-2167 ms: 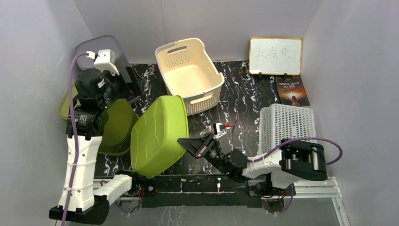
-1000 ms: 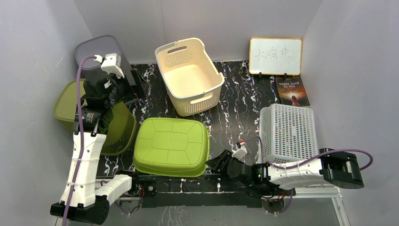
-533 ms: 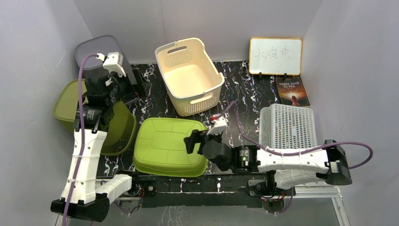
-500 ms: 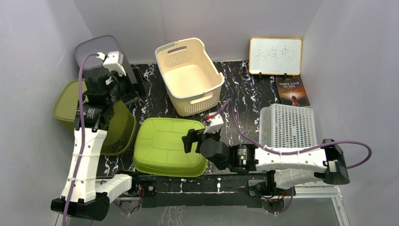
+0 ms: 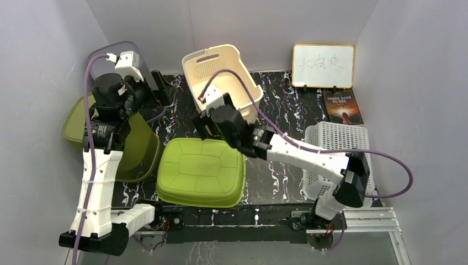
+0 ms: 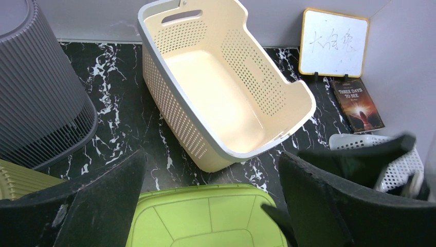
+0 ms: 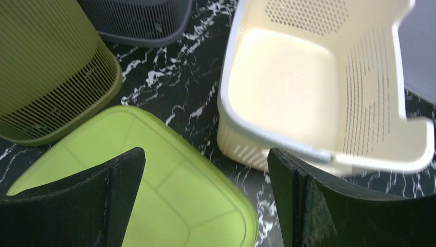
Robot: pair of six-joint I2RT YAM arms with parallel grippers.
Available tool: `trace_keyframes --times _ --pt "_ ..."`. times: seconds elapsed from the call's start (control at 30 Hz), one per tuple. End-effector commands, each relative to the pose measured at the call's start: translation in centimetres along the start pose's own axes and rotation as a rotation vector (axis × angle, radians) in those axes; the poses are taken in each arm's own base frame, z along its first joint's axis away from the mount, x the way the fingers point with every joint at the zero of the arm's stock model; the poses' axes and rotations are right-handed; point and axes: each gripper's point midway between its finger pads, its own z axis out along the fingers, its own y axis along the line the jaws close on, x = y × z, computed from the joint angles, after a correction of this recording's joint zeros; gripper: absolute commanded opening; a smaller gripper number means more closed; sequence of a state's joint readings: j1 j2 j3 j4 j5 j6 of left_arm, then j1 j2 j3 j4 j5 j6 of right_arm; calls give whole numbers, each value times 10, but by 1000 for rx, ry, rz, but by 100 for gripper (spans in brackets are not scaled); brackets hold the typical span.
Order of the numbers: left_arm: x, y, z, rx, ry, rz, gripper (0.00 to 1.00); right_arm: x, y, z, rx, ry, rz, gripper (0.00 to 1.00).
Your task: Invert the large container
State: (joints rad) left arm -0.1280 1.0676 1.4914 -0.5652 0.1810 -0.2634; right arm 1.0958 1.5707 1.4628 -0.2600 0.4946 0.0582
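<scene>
Green container (image 5: 200,172) is lying upside down on the tabletop (image 5: 281,105), flat base facing up, at the near edge and left of centre, just in front of the cream basket (image 5: 221,88). Right fingers (image 7: 77,206) are hovering over its far edge, spread wide and gripping nothing, with the basket just beyond them. Left fingers (image 6: 103,206) are hanging higher up beside the grey bin (image 6: 36,98), also spread wide and empty, looking down on the container's far side. White crate (image 5: 336,149) is sitting off to the right.
</scene>
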Motion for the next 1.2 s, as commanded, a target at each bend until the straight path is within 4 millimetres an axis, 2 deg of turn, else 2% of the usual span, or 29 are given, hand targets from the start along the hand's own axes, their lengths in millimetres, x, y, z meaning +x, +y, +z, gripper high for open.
trace_keyframes --times 0.0,0.07,0.17,0.33,0.5,0.87,1.0,1.17 --pt "-20 -14 -15 51 -80 7 98 -51 0 23 -213 -65 -52 86" --pt "-21 -14 -17 48 -85 10 98 -50 0 37 -293 -34 -52 85" --pt "-20 -12 -20 37 -87 18 98 -34 -4 61 -378 62 -52 81" --pt "-18 -10 -24 27 -85 27 98 -3 -24 81 -474 182 -52 78" --pt "-16 -9 -24 22 -76 31 98 15 -35 81 -549 213 -84 78" --pt "-6 -4 -17 12 -53 30 98 36 -27 56 -672 207 -213 80" --pt "-6 -4 -17 9 -54 30 98 50 -29 65 -664 240 -205 79" --pt "-5 -2 -18 2 -52 33 98 56 -22 79 -680 245 -177 70"
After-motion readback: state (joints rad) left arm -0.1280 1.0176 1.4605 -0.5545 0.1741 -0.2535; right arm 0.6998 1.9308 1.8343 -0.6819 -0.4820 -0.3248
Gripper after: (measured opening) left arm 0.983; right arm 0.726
